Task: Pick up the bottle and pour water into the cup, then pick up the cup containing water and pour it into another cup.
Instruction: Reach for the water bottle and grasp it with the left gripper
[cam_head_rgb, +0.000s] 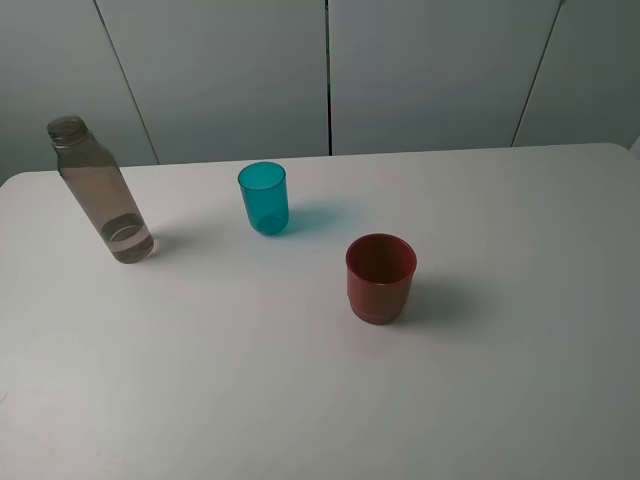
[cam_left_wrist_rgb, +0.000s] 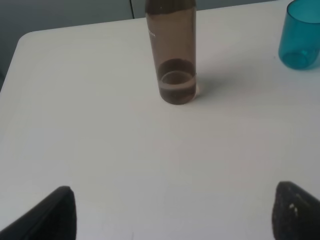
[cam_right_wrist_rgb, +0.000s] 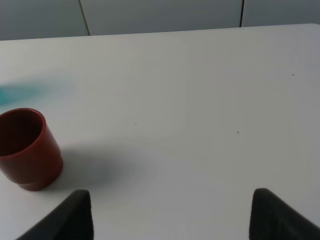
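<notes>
Looking down from the high camera, three vessels stand upright and well apart on a white bench (cam_head_rgb: 300, 400). The bottle (cam_head_rgb: 100, 195), translucent smoky grey-brown with a narrow threaded neck, is at the upper left of the frame, with a shallow layer of water in its base. The teal tumbler (cam_head_rgb: 264, 198) stands left of centre in the upper half. The red cup (cam_head_rgb: 380, 278), opaque and wider with a stepped base, sits right of centre and lower. Only this view holds all three at once.

The left wrist camera adds the left gripper (cam_left_wrist_rgb: 175, 212). Its two dark fingers are spread wide over bare bench and grasp nothing. The bottle (cam_left_wrist_rgb: 172, 55) stands ahead of the gap between them, well apart, its neck cut off by the frame edge. The water line shows more clearly here. Part of the teal tumbler (cam_left_wrist_rgb: 300, 35) stands beyond and to one side of the bottle.

The right wrist camera shows the right gripper (cam_right_wrist_rgb: 172, 215), likewise released, its fingers wide apart with nothing between them. The red cup (cam_right_wrist_rgb: 27, 150) stands near one finger without touching it, its dark inside visible. A faint teal tint lies on the bench past the cup.

The bench top is smooth, matte white with rounded far corners and soft shadows beside each vessel. Behind it rise pale grey wall panels (cam_head_rgb: 430, 70) divided by thin dark seams.
</notes>
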